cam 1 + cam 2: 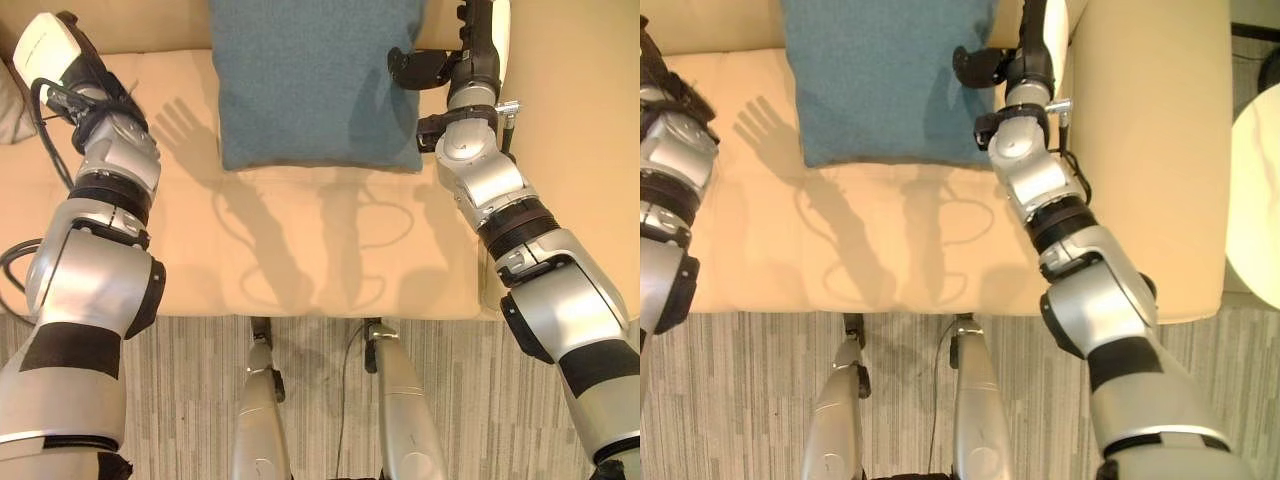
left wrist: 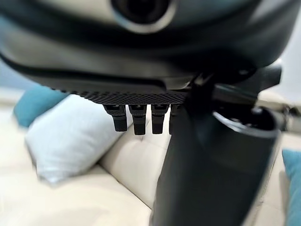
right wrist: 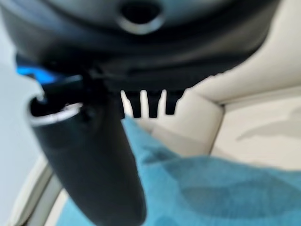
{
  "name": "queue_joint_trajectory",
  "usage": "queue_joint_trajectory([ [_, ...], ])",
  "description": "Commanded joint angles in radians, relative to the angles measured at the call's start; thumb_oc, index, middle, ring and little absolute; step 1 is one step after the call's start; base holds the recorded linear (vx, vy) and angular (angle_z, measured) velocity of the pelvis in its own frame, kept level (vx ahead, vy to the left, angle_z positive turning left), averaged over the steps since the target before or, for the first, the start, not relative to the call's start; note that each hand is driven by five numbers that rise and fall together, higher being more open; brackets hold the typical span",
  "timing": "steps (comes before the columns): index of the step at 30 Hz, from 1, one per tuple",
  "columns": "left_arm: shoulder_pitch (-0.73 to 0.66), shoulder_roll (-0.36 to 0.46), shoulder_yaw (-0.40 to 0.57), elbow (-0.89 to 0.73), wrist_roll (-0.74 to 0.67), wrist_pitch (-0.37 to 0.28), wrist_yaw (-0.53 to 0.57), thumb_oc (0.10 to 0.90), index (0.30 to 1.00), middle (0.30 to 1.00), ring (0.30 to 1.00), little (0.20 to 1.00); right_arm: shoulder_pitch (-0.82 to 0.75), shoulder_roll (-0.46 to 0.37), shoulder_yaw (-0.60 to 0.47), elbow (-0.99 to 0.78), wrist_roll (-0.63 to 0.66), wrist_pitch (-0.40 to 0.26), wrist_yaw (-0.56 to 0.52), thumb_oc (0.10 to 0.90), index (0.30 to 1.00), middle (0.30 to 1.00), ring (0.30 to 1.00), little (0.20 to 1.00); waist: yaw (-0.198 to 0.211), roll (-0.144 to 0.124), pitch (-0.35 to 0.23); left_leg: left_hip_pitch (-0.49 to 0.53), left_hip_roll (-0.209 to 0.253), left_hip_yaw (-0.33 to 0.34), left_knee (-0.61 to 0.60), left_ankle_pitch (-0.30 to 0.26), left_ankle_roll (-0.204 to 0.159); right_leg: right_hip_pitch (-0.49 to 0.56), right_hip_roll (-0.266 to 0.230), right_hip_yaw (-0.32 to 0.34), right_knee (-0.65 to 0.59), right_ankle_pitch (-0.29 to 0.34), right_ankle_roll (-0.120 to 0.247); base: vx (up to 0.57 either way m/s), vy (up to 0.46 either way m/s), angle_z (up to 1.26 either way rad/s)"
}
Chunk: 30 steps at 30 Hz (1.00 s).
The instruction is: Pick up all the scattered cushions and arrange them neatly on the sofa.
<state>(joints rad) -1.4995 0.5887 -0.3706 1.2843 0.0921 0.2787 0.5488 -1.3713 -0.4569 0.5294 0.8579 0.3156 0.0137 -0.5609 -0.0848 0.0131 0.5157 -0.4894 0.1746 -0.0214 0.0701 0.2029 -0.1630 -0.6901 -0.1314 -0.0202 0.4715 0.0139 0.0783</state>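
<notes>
1. The teal cushion (image 1: 315, 80) leans against the cream sofa's backrest, its near edge roughly square to the seat front. It looks placed rather than scattered.
2. The right hand (image 1: 425, 68) sits at the cushion's right edge. Its thumb hovers clear of the fabric, and the right wrist view shows its fingers (image 3: 141, 106) straight above the teal cloth. It is released and grasps nothing, a pose that suits nudging or squaring the edge.
3. The left hand (image 2: 141, 117) is raised over the sofa's left part, fingers extended and empty, well apart from the teal cushion.
4. A white cushion (image 2: 70, 136) and another teal cushion behind it lean at the backrest, seemingly already arranged.
</notes>
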Motion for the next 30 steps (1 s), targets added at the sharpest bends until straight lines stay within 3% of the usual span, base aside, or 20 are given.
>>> queue_joint_trajectory([
  [1, 0.064, 0.047, 0.001, -0.128, 0.001, -0.098, 0.147, 0.800, 0.900, 0.900, 0.900, 0.900, 0.078, -0.067, -0.090, -0.120, -0.145, -0.064, -0.062, 0.800, 0.900, 0.900, 0.900, 0.900, 0.002, -0.064, -0.133, 0.032, 0.035, 0.026, 0.038, -0.175, -0.026, 0.039, -0.032, 0.039, -0.040, -0.080, 0.094, 0.03, 0.030, 0.07],
  [2, 0.123, 0.063, 0.025, -0.183, 0.013, -0.106, 0.151, 0.800, 0.900, 0.900, 0.900, 0.900, 0.139, -0.096, -0.116, -0.168, -0.172, -0.056, -0.055, 0.800, 0.900, 0.900, 0.900, 0.900, 0.002, -0.065, -0.142, 0.046, 0.035, 0.028, 0.036, -0.181, -0.024, 0.053, -0.032, 0.037, -0.044, -0.081, 0.093, 0.10, 0.039, 0.06],
  [3, 0.273, 0.089, 0.113, -0.314, 0.023, -0.128, 0.160, 0.800, 0.900, 0.900, 0.900, 0.900, 0.312, -0.175, -0.191, -0.278, -0.261, -0.040, -0.016, 0.800, 0.900, 0.900, 0.900, 0.900, 0.001, -0.076, -0.156, 0.075, 0.034, 0.029, 0.032, -0.193, -0.022, 0.085, -0.036, 0.030, -0.053, -0.087, 0.093, 0.09, 0.020, 0.09],
  [7, 0.450, 0.103, 0.201, -0.422, 0.043, -0.141, 0.162, 0.800, 0.900, 0.900, 0.900, 0.900, 0.517, -0.240, -0.270, -0.368, -0.363, -0.027, 0.030, 0.800, 0.900, 0.900, 0.900, 0.900, -0.003, -0.081, -0.183, 0.118, 0.037, 0.030, 0.020, -0.204, -0.018, 0.131, -0.041, 0.018, -0.064, -0.094, 0.094, 0.10, 0.028, 0.10],
  [8, 0.683, 0.089, 0.322, -0.581, 0.048, -0.176, 0.163, 0.800, 0.900, 0.900, 0.900, 0.900, 0.759, -0.280, -0.387, -0.466, -0.471, -0.014, 0.078, 0.800, 0.900, 0.900, 0.900, 0.900, -0.009, -0.081, -0.218, 0.172, 0.039, 0.033, 0.002, -0.214, -0.011, 0.186, -0.045, 0.001, -0.087, -0.092, 0.098, 0.21, 0.077, 0.03],
  [10, 0.883, 0.055, 0.411, -0.715, 0.044, -0.223, 0.165, 0.800, 0.900, 0.900, 0.900, 0.900, 0.944, -0.290, -0.476, -0.497, -0.572, -0.005, 0.100, 0.800, 0.900, 0.900, 0.900, 0.900, -0.011, -0.079, -0.248, 0.213, 0.042, 0.037, -0.012, -0.222, -0.008, 0.234, -0.049, -0.014, -0.111, -0.088, 0.101, 0.20, 0.084, 0.04],
  [11, 1.063, 0.041, 0.481, -0.773, 0.050, -0.266, 0.146, 0.800, 0.900, 0.900, 0.900, 0.900, 1.089, -0.289, -0.560, -0.502, -0.610, -0.018, 0.114, 0.800, 0.900, 0.900, 0.900, 0.900, -0.016, -0.080, -0.274, 0.254, 0.046, 0.044, -0.019, -0.234, -0.003, 0.282, -0.049, -0.026, -0.145, -0.082, 0.108, 0.15, 0.091, 0.07],
  [12, 1.132, 0.033, 0.507, -0.780, 0.038, -0.278, 0.138, 0.800, 0.900, 0.900, 0.900, 0.900, 1.132, -0.281, -0.581, -0.490, -0.620, -0.020, 0.122, 0.800, 0.900, 0.900, 0.900, 0.900, -0.019, -0.080, -0.288, 0.276, 0.046, 0.051, -0.026, -0.236, -0.001, 0.307, -0.048, -0.030, -0.165, -0.075, 0.112, 0.17, 0.076, 0.05],
  [18, 1.353, 0.014, 0.589, -0.686, -0.034, -0.333, 0.048, 0.800, 0.900, 0.900, 0.900, 0.900, 1.305, -0.231, -0.686, -0.412, -0.573, -0.045, 0.172, 0.800, 0.900, 0.900, 0.900, 0.900, -0.037, -0.094, -0.339, 0.355, 0.040, 0.074, -0.019, -0.265, 0.015, 0.413, -0.051, -0.036, -0.242, -0.053, 0.128, 0.03, 0.081, -0.06],
  [19, 1.432, -0.003, 0.617, -0.657, -0.051, -0.338, 0.030, 0.800, 0.900, 0.900, 0.900, 0.900, 1.341, -0.191, -0.708, -0.359, -0.544, -0.051, 0.182, 0.800, 0.900, 0.900, 0.900, 0.900, -0.041, -0.098, -0.354, 0.381, 0.036, 0.081, -0.015, -0.282, 0.023, 0.439, -0.058, -0.036, -0.250, -0.053, 0.133, 0.02, 0.084, 0.00],
  [23, 1.536, -0.062, 0.682, -0.580, -0.117, -0.332, -0.007, 0.800, 0.900, 0.900, 0.900, 0.900, 1.421, -0.157, -0.742, -0.282, -0.565, -0.050, 0.197, 0.800, 0.900, 0.900, 0.900, 0.900, -0.041, -0.115, -0.379, 0.433, 0.023, 0.097, 0.003, -0.318, 0.041, 0.492, -0.074, -0.035, -0.257, -0.049, 0.146, 0.04, 0.130, -0.11],
  [25, 1.608, -0.094, 0.711, -0.470, -0.125, -0.305, -0.028, 0.800, 0.900, 0.900, 0.900, 0.900, 1.496, -0.109, -0.769, -0.234, -0.560, -0.045, 0.215, 0.800, 0.900, 0.900, 0.900, 0.900, -0.050, -0.138, -0.392, 0.474, -0.010, 0.112, 0.050, -0.369, 0.062, 0.542, -0.099, -0.024, -0.261, -0.038, 0.162, 0.01, 0.226, -0.10],
  [27, 1.619, -0.123, 0.699, -0.366, -0.125, -0.296, -0.043, 0.800, 0.900, 0.900, 0.900, 0.900, 1.508, -0.068, -0.759, -0.202, -0.530, -0.042, 0.225, 0.800, 0.900, 0.900, 0.900, 0.900, -0.055, -0.151, -0.384, 0.495, -0.034, 0.132, 0.060, -0.390, 0.081, 0.546, -0.116, -0.007, -0.278, 0.022, 0.181, -0.15, 0.199, -0.24],
  [30, 1.593, -0.149, 0.657, -0.176, -0.126, -0.284, -0.070, 0.800, 0.900, 0.900, 0.900, 0.900, 1.467, -0.025, -0.676, -0.089, -0.512, -0.042, 0.237, 0.800, 0.900, 0.900, 0.900, 0.900, -0.052, -0.154, -0.362, 0.495, -0.048, 0.182, 0.046, -0.368, 0.087, 0.499, -0.141, -0.017, -0.338, 0.218, 0.183, -0.33, 0.146, -0.48],
])
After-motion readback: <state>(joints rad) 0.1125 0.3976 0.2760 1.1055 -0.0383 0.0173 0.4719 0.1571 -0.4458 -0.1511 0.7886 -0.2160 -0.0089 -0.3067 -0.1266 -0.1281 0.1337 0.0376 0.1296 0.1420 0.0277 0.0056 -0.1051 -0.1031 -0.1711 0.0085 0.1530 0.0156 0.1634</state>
